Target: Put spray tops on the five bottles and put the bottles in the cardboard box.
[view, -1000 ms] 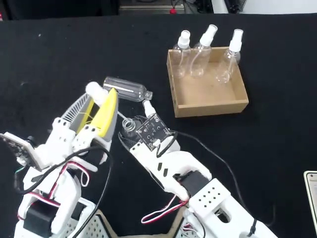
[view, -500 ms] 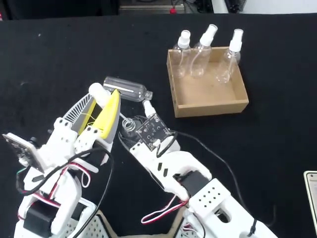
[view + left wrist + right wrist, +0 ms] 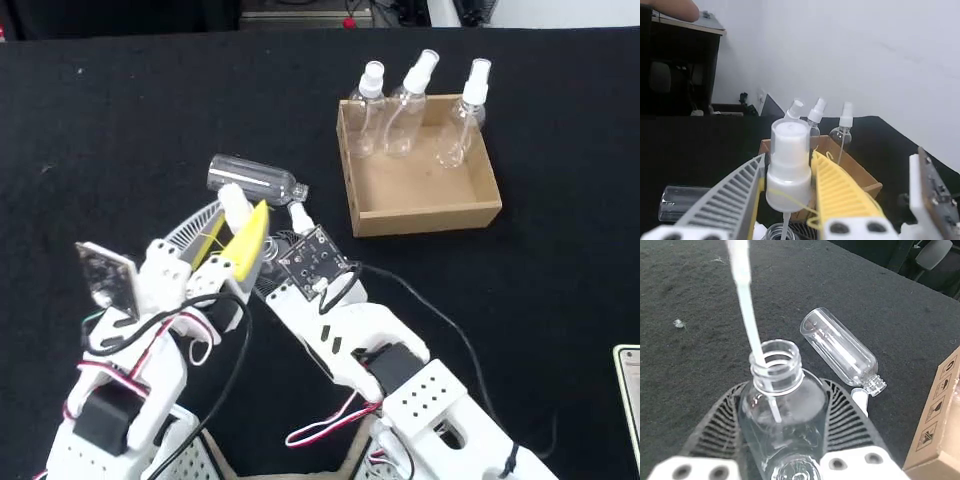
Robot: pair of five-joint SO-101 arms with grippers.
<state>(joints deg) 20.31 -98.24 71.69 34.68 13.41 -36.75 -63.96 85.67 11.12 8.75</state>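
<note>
High view: left gripper (image 3: 240, 212) clenched on a spray top (image 3: 232, 197), with the right gripper (image 3: 275, 265) just beside it. A lying bottle (image 3: 252, 180), uncapped, sits at 12 o'clock. The cardboard box (image 3: 425, 215), at 2 o'clock, holds three capped bottles (image 3: 405, 120).
Left wrist view: both fingers (image 3: 840, 195) pinch the spray top.
Right wrist view: right gripper grasps an upright bottle (image 3: 782, 405); the dip tube (image 3: 746, 305) is inside its neck.

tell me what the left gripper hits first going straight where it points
Probably the capped bottles in the cardboard box, though the left gripper looks raised and may pass above them.
</note>
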